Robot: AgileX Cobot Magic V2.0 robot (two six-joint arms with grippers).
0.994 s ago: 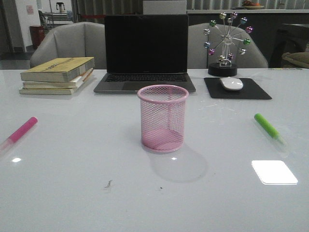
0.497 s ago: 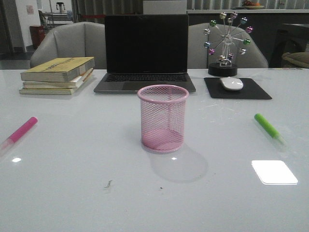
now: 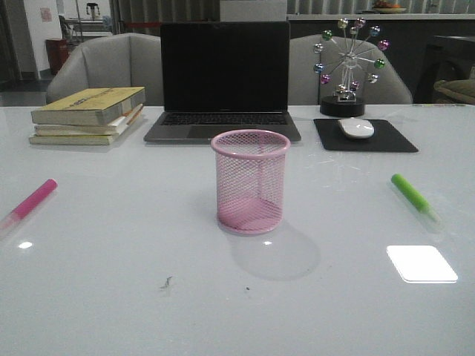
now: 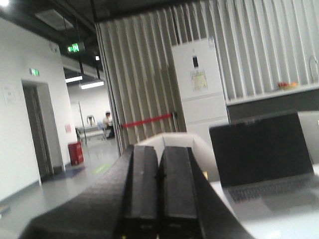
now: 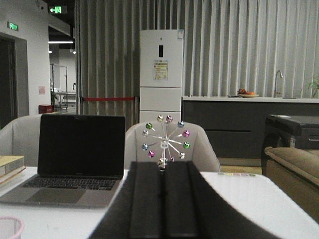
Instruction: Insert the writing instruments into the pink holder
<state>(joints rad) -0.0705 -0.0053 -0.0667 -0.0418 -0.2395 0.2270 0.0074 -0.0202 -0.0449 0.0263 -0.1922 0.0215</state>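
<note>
The pink holder (image 3: 250, 182), a round wire-mesh cup, stands upright and empty at the table's middle. A hot pink marker (image 3: 28, 202) lies flat near the left edge, a bright green marker (image 3: 414, 199) lies flat toward the right. Neither gripper appears in the front view. My left gripper (image 4: 160, 149) is shut with nothing between its black fingers, held above the table and facing the laptop. My right gripper (image 5: 162, 163) is likewise shut and empty, pointing at the wheel ornament. A sliver of the holder's rim (image 5: 10, 225) shows in the right wrist view.
A laptop (image 3: 224, 81) stands open behind the holder. Stacked books (image 3: 87, 115) lie at back left. A mouse (image 3: 356, 127) on a black pad (image 3: 393, 141) and a ferris-wheel ornament (image 3: 347, 63) are at back right. Chairs stand beyond the table.
</note>
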